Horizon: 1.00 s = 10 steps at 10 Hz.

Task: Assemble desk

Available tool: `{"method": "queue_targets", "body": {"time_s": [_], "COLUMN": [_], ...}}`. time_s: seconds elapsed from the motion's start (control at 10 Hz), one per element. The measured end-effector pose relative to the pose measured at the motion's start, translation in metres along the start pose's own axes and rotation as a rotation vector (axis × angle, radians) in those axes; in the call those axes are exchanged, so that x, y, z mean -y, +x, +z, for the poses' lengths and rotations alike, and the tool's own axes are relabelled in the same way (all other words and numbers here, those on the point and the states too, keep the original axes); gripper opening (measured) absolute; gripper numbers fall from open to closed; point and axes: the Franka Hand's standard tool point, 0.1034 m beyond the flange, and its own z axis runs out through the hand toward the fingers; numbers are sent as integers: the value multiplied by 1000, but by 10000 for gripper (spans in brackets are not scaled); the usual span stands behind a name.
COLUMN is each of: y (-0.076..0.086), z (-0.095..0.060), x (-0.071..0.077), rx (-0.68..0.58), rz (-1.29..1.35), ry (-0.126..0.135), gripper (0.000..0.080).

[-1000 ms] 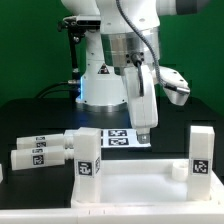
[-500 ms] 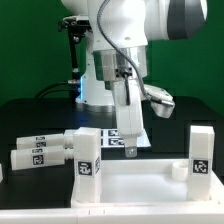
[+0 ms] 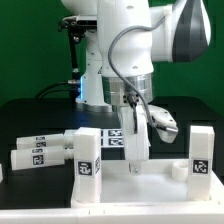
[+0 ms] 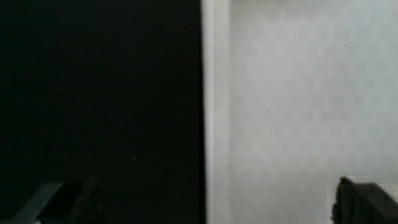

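The desk's white rimmed tabletop (image 3: 150, 190) lies at the front of the exterior view. Two white tagged legs stand upright in its corner sockets, one on the exterior view's left (image 3: 88, 155) and one on the right (image 3: 200, 152). Two more tagged legs (image 3: 42, 152) lie loose on the black table at the left. My gripper (image 3: 134, 168) points down at the tabletop's far rim. In the wrist view the gripper (image 4: 214, 205) is open, with dark fingertips (image 4: 365, 200) far apart. The white tabletop edge (image 4: 302, 100) runs between them, beside the black table.
The marker board (image 3: 112, 138) lies flat behind the tabletop, partly hidden by my gripper. The robot's white base (image 3: 100, 85) stands at the back. A green wall closes off the rear.
My gripper has moved toward the exterior view's left and come down, from above the marker board to the tabletop's far rim. The desk parts have not moved.
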Motion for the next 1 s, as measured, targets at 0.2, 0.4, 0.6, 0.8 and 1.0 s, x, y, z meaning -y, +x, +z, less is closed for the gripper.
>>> {"method": "queue_targets", "body": {"time_s": [0.2, 0.4, 0.6, 0.8, 1.0], "y": [0, 0, 0, 0, 2], "z": [10, 10, 10, 10, 7], "x": [-5, -5, -6, -6, -3], "rx": [-5, -5, -6, -6, -11], "rz": [-3, -3, -3, -3, -70], "ry": [-19, -19, -19, -19, -4], "gripper": [649, 637, 273, 134, 54]}}
